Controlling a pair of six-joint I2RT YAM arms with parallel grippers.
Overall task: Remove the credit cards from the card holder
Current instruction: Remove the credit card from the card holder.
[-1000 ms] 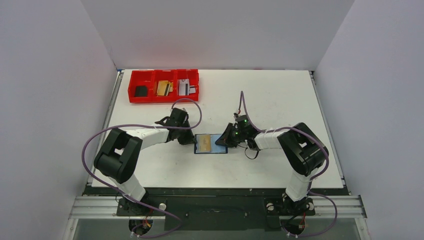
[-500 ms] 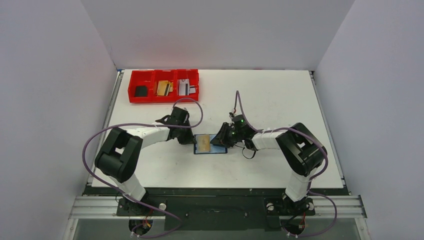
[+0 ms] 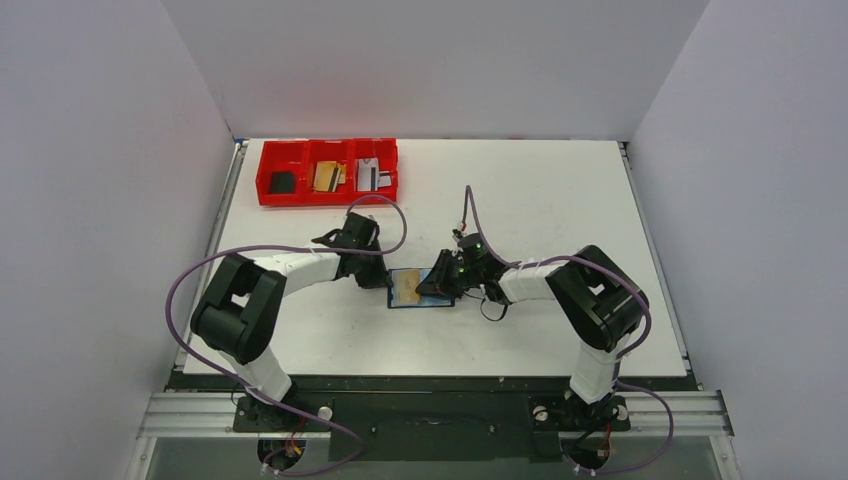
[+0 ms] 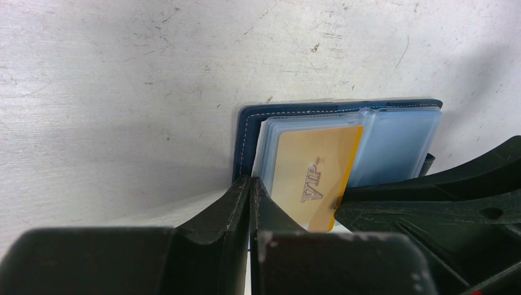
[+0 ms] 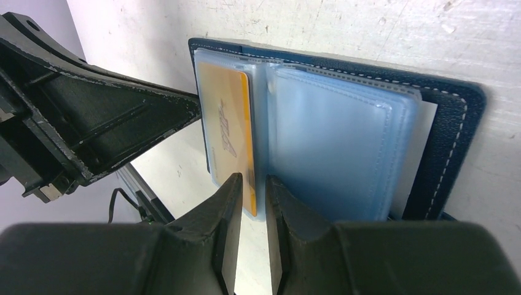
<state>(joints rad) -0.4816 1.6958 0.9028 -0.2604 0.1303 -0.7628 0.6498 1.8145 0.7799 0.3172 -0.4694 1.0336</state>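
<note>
— What are the arms doing, nearest us?
— The left fingers, shut tight, are pressing on the edge of the open card holder in the middle of the desk. The right fingers, barely parted and gripping nothing yet, are straddling the edge of its one gold card. I'd be closing squarely there, then sliding it straight out.
— And further back?
— One red tray, holding at least five cards across its three compartments.

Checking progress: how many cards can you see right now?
At least 6: a gold card in the open wallet, plus a black card, at least two tan cards and at least two silver cards in the red tray. More may be hidden.
</note>
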